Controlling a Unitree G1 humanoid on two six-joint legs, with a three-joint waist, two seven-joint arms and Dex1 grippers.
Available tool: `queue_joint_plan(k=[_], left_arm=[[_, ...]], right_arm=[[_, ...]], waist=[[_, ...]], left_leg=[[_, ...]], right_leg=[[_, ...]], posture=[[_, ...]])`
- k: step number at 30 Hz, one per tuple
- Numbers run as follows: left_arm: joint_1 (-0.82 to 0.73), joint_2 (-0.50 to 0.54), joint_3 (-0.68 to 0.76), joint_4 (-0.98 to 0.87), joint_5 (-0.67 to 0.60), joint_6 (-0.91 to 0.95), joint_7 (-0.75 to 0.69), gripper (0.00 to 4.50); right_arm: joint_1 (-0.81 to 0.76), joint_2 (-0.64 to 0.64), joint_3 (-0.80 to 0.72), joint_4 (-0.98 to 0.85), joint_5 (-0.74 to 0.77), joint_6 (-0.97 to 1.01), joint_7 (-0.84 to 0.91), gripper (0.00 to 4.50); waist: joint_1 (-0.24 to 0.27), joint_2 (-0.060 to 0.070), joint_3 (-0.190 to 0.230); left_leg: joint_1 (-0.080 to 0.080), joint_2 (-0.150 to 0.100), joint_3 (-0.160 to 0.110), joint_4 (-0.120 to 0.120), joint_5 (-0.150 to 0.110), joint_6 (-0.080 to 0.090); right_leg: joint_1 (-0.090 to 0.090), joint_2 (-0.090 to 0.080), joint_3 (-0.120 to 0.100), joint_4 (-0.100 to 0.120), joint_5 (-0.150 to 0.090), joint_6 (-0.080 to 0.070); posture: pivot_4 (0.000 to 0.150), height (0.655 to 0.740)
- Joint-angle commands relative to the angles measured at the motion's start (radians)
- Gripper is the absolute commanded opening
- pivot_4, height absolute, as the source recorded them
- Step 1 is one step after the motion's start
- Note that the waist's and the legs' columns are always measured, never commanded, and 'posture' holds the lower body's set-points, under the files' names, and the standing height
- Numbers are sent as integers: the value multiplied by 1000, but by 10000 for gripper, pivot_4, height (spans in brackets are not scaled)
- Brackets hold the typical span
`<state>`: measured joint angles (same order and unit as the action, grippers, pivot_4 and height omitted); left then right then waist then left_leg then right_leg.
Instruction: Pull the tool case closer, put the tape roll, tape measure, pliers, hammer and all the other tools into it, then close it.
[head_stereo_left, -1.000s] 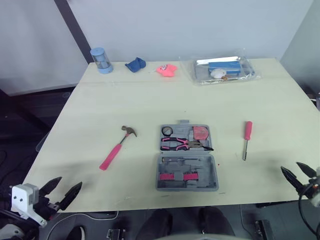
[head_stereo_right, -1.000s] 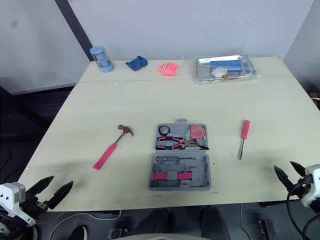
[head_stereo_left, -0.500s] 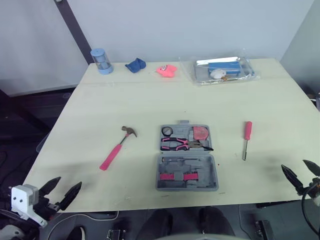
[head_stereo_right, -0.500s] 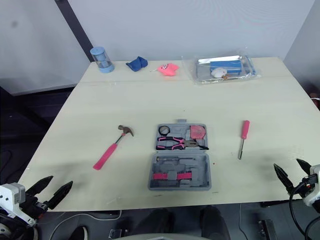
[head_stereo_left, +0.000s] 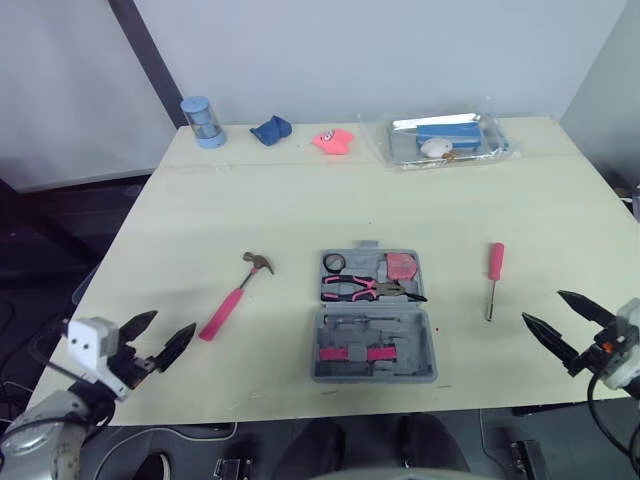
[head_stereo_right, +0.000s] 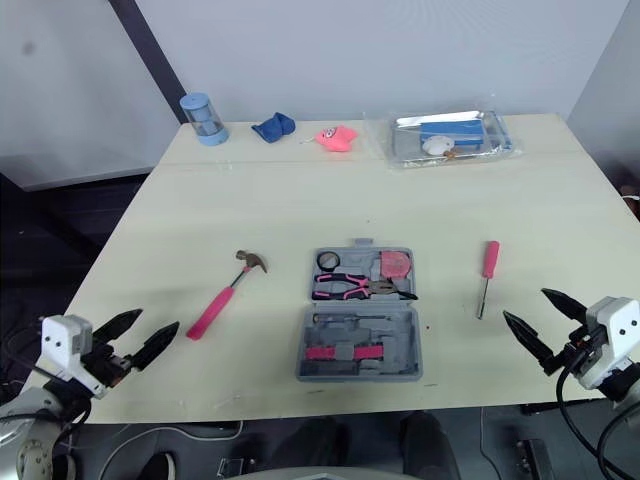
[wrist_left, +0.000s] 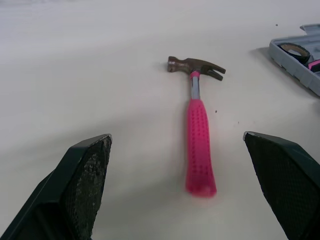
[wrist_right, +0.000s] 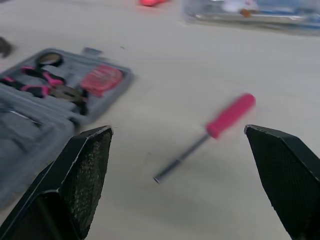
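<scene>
Both arms have come forward. Left gripper (head_stereo_left: 175, 321), spread wide, lines up on the pink-handled claw hammer (head_stereo_left: 235, 297); right gripper (head_stereo_left: 542, 306), likewise spread, on the pink-handled screwdriver (head_stereo_left: 493, 275), presumably to load the open grey plastic tool case (head_stereo_left: 375, 376) between them.

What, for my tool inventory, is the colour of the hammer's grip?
The hammer grip is bright pink; clearest in the left wrist view.
</scene>
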<state>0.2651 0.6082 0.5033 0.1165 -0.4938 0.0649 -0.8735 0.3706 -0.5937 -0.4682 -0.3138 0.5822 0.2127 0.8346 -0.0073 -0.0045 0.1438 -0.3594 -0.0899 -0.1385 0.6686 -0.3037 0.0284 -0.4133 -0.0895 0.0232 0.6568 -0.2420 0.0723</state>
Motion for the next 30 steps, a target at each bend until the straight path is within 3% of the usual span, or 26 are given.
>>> queue_joint_plan(k=[1, 7, 17, 30], left_arm=[[-45, 26, -26, -64, 25, 60, 58, 45000], [-139, 48, -96, -66, 80, 129, 111, 45000], [-351, 21, -244, 85, 198, 162, 176, 45000], [-526, -18, -363, 203, 264, 268, 227, 45000]], right_arm=[[-4, -25, 20, -80, 38, 31, 31, 44540], [-37, -63, 78, -128, 37, 17, 104, 44540], [-128, -93, 139, -122, 37, -42, 228, 44540], [-229, -92, 197, -103, 14, -59, 243, 44540]], waist=[[1, 0, 0], [3, 0, 0], [8, 0, 0], [20, -1, 0]], left_leg=[[0, 0, 0, 0, 0, 0], [0, 0, 0, 0, 0, 0], [0, 0, 0, 0, 1, -3], [-1, -1, 0, 1, 2, -3]], right_leg=[[0, 0, 0, 0, 0, 0], [0, 0, 0, 0, 0, 0], [0, 1, -1, 0, 0, 0], [-1, 1, -1, 1, 0, 0]], posture=[[1500, 7400], [1500, 7400], [1500, 7400], [1500, 7400]])
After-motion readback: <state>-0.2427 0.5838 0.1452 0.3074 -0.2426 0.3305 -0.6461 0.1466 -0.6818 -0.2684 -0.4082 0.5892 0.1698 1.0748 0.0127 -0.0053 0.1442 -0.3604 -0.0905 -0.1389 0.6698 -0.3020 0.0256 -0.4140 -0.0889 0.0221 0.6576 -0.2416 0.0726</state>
